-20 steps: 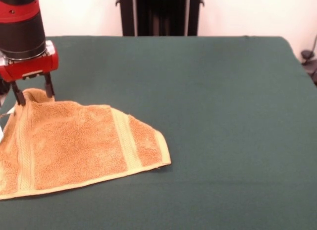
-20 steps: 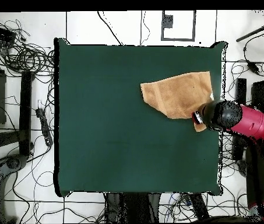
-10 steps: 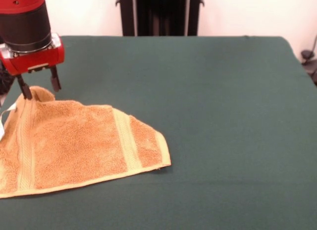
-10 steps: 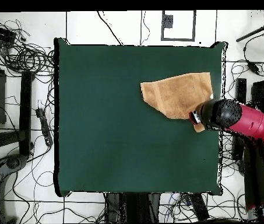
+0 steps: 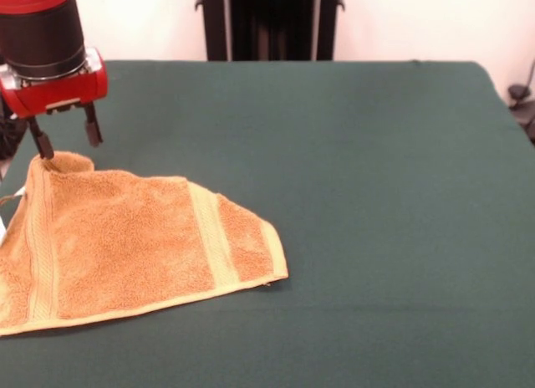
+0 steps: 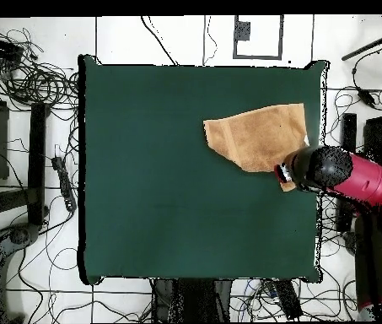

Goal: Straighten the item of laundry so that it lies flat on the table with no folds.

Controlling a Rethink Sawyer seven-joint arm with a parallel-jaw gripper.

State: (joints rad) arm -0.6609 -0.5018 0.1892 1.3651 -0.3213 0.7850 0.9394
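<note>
- The towel (image 5: 125,242) lay on the green table (image 5: 359,196) at the left side of the front view, running off the picture's left edge.
- In the overhead view the towel (image 6: 257,135) sat in the table's (image 6: 160,186) upper right part, close to the right edge and well clear of the other three edges.
- Its outline was irregular rather than square: one side was cut off at a slant, which suggested a corner folded under, though the fold itself could not be made out.
- Two paler woven bands (image 5: 209,237) crossed the cloth, one near the right end and one near the left in the front view.
- The far left corner of the towel stood up in a small raised hump (image 5: 65,162) instead of lying flat.
- The tool (image 5: 65,141) hung just above that hump, its two dark fingers (image 5: 92,129) spread apart with nothing between them.
- The left fingertip reached down to the rim of the hump; whether it touched the cloth could not be told. The right fingertip was clear of the towel.
- From above, the red and black arm (image 6: 354,177) came in from the right and covered the towel's lower right corner.
- Cables (image 6: 25,76) lay on the floor around the table.
</note>
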